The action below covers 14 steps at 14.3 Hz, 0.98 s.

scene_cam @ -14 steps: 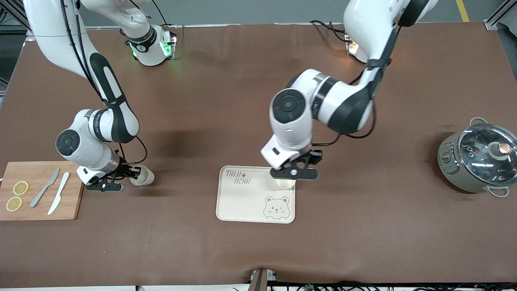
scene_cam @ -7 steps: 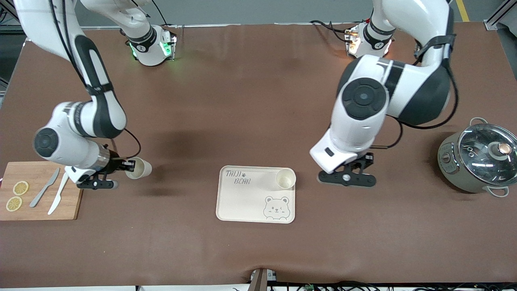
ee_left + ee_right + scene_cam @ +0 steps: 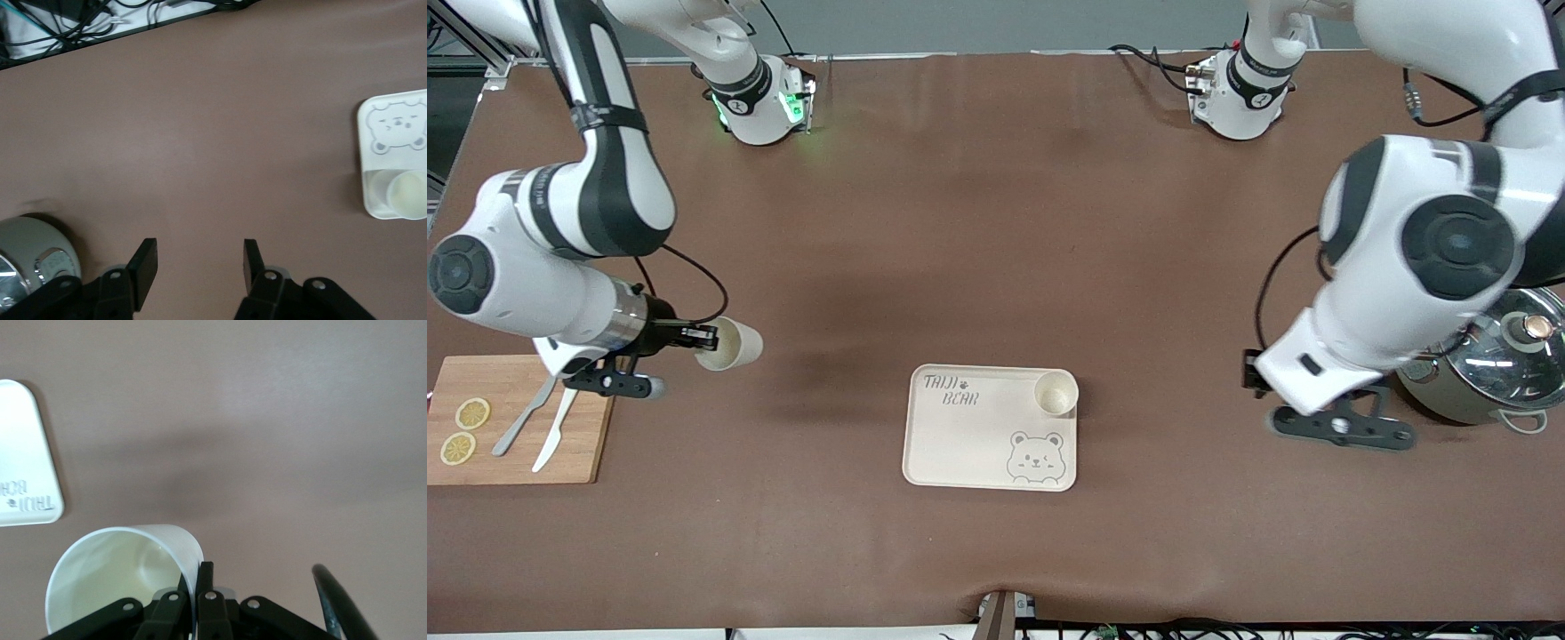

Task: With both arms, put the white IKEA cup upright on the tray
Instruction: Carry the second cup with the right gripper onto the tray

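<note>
Lying nearest the front camera of the task's things, the tray [image 3: 971, 444] served as the landmark; bare brown table [image 3: 996, 551] ran wide between its near rim and the table's front edge. One white cup [image 3: 1056, 394] stood upright inside the tray, tucked into the corner toward the left arm's end and farther from the camera, just beside the raised rim.

Toward the right arm's end from the tray, a bamboo cutting board [image 3: 587, 444] lay at the table's edge with two lemon slices [image 3: 471, 413], one grey knife [image 3: 525, 413] and one white knife [image 3: 557, 425] on it. A broad strip of bare table separated board and tray.

Over that strip, close to the board, the right gripper [image 3: 701, 340] hung with its jaws clenched on the rim of a second white cup [image 3: 729, 344], which was tipped on its side in the air with its mouth turned toward the gripper.

Toward the left arm's end from the tray, the left gripper [image 3: 200, 263] hung high over bare table, jaws parted and holding nothing, well apart from the tray. One grey pot with a glass lid [image 3: 1507, 356] stood just beside it, partly under the left arm.

Farther from the camera than the tray, open table ran up to the two arm bases.
</note>
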{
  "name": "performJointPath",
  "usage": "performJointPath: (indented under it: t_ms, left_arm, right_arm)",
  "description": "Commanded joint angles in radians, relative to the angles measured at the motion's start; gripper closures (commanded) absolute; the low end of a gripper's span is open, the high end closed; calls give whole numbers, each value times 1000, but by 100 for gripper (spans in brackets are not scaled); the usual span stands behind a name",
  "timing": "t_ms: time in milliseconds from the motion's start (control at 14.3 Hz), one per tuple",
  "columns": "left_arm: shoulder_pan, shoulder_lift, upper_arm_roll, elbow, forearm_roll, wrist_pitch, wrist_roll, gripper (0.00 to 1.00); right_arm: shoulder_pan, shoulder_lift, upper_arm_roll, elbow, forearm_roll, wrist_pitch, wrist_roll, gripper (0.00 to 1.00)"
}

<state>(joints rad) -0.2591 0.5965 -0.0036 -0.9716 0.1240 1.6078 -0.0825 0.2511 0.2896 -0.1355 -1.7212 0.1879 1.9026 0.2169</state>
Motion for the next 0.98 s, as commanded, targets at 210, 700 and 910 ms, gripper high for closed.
performJointPath:
  t_ms: [210,700,910]
  left_arm:
    - [133,-26,1,-27,-92,-3,38,26]
    - [193,-27,1,-27,-93,6,70,0]
    - [196,-38,2,-39,-89,9,90,0]
  right_arm:
    - [138,17,-6,90,86,3,267,100]
    - [249,146,-6,202,97,105,482,100]
    - [286,227,-7,288,91,116,561,100]
